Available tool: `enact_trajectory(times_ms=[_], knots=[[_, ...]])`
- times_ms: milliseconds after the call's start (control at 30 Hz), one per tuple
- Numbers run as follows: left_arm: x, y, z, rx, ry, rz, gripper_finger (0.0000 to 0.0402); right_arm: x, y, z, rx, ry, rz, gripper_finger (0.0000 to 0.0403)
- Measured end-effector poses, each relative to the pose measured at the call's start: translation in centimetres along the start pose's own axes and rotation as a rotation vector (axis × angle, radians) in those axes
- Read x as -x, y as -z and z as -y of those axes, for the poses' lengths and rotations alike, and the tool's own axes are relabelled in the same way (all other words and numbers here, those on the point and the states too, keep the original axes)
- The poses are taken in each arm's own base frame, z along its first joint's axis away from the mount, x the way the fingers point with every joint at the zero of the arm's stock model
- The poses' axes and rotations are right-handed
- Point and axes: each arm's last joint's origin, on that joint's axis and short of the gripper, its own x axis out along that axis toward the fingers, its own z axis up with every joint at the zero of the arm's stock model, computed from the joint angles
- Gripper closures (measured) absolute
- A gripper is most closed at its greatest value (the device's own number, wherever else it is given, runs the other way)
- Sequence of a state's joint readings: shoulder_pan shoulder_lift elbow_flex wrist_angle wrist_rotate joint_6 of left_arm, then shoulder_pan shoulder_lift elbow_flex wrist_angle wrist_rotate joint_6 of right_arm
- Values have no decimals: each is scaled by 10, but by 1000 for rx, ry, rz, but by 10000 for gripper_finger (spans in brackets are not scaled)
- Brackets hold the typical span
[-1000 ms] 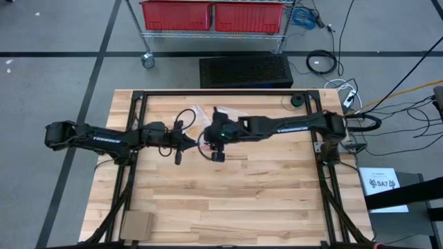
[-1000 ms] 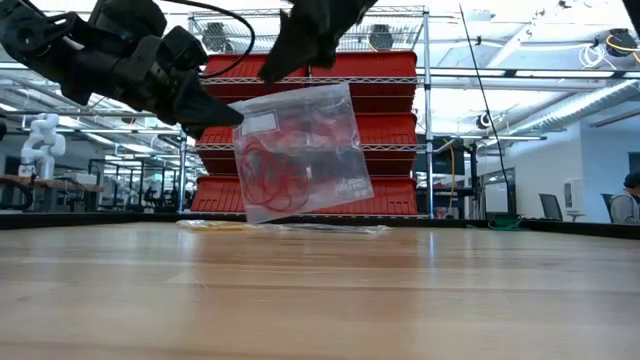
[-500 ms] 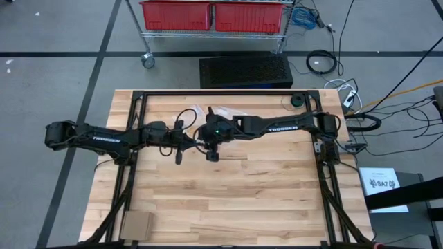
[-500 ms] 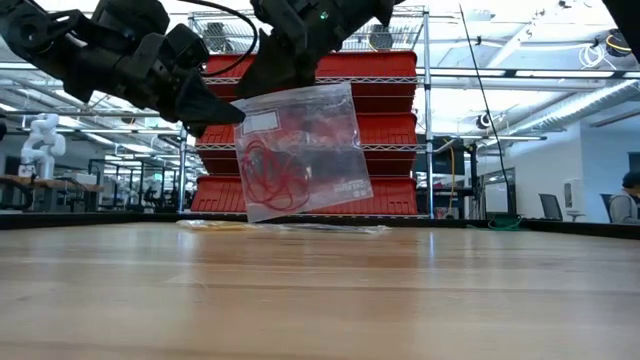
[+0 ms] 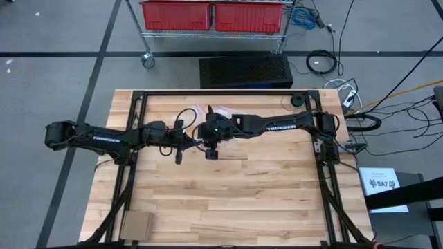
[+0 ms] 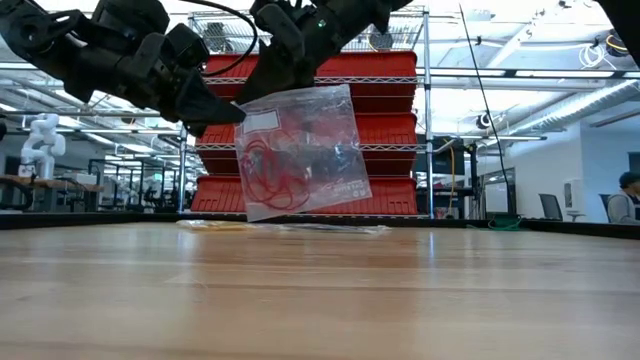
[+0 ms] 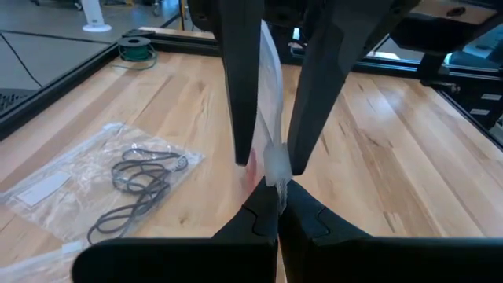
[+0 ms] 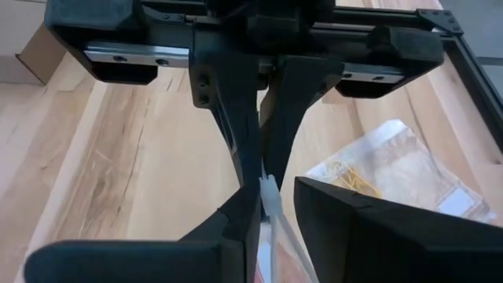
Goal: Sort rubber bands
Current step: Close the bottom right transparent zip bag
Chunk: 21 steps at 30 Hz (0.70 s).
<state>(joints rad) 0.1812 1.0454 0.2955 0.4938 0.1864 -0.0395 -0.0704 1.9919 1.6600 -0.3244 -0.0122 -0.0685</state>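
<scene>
The left claw (image 6: 228, 112) was clamped shut on the top corner of a clear bag (image 6: 300, 150). The right claw (image 6: 262, 85) straddled the same top edge just beside it, fingers a little apart. The bag hung below both claws, long axis vertical, red rubber bands (image 6: 272, 175) bunched inside it, clear of the table (image 6: 320, 290).

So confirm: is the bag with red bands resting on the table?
No, the bag hangs clear above the table, held by the left hand.
</scene>
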Motion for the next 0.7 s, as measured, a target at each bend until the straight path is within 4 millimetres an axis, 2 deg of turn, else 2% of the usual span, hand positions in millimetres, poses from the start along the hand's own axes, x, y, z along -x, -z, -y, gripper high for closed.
enact_trajectory(times_ms=[167,367,700], knots=[[0,-1,0,-2,1,8,401,0,0,0,-1,-19,0,340],[0,-1,0,-1,-1,15,401,1,2,1,11,-19,-18,394],[1,-4,0,0,1,32,402,10,0,0,1,-16,-44,399]])
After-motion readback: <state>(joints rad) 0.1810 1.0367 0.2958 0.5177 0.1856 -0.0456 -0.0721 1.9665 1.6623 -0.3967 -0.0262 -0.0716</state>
